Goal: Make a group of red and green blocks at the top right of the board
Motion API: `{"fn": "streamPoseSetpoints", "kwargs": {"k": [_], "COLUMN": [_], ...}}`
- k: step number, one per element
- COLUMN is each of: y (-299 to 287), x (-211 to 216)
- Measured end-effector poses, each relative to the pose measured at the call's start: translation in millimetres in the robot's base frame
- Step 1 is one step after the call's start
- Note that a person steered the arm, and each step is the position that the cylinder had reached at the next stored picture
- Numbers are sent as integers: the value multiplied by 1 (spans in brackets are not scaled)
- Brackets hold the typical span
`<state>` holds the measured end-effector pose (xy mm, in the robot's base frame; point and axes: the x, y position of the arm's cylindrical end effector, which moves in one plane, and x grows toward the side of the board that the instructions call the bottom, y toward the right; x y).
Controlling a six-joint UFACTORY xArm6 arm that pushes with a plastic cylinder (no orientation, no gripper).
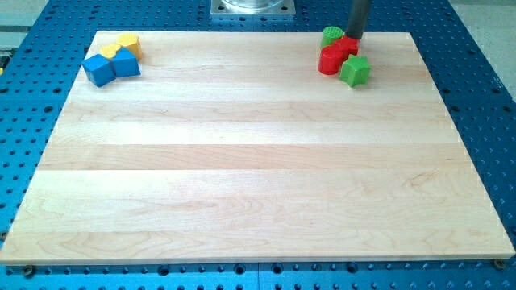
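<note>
Red and green blocks sit together at the view's top right of the wooden board [258, 161]. A green round block [330, 35] is at the top, a red block [347, 45] beside it, a larger red block [330, 60] below, and a green star-shaped block [355, 71] at the lower right. All of them touch or nearly touch. My tip [355, 36] comes down at the board's top edge, right next to the small red block, on its upper right side.
At the view's top left are two blue blocks [100, 69] [126, 64] and two yellow blocks [128, 43] [109, 52] bunched together. A blue perforated table [484, 97] surrounds the board. A metal mount [252, 8] is at the top centre.
</note>
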<state>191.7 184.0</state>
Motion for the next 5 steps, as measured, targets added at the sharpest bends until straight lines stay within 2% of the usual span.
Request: {"fn": "streamPoseSetpoints", "kwargs": {"k": [2, 3, 4, 5], "y": [-110, -59, -49, -38], "x": [9, 17, 10, 46]}}
